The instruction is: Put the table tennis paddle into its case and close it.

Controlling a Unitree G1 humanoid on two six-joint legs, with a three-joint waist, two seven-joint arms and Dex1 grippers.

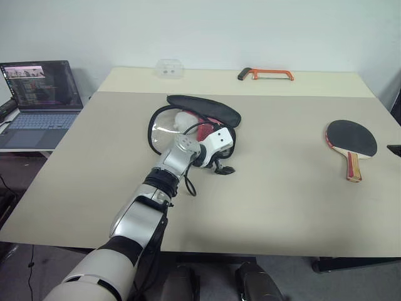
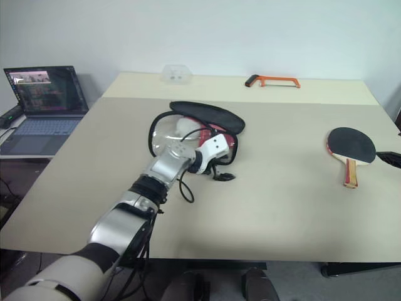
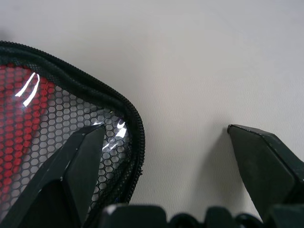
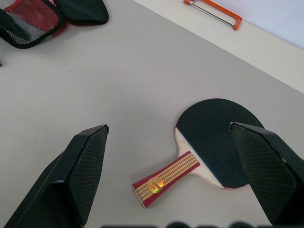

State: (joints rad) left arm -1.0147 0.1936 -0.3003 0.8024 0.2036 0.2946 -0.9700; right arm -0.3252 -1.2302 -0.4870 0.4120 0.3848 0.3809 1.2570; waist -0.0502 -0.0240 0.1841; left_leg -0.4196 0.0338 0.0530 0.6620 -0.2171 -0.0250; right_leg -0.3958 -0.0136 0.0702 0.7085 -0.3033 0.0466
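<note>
Paddle [image 1: 351,142] lay flat on the right side of the table [image 1: 282,194], black face up, handle pointing at the near edge. Its case [image 1: 188,122] lay open near the middle, well apart from it. The left gripper [image 3: 164,137] was at the case's edge with its fingers wide apart, one over the mesh, holding nothing. The right gripper [image 4: 168,137] hung above the paddle, fingers wide apart too.

I see the case [image 1: 188,119] at the table's [image 1: 282,200] centre, my left gripper [image 1: 220,164] at its lower edge. Paddle [image 1: 351,139] far right; hacksaw [image 1: 265,74] upper centre; laptop [image 1: 39,100] upper left.
</note>
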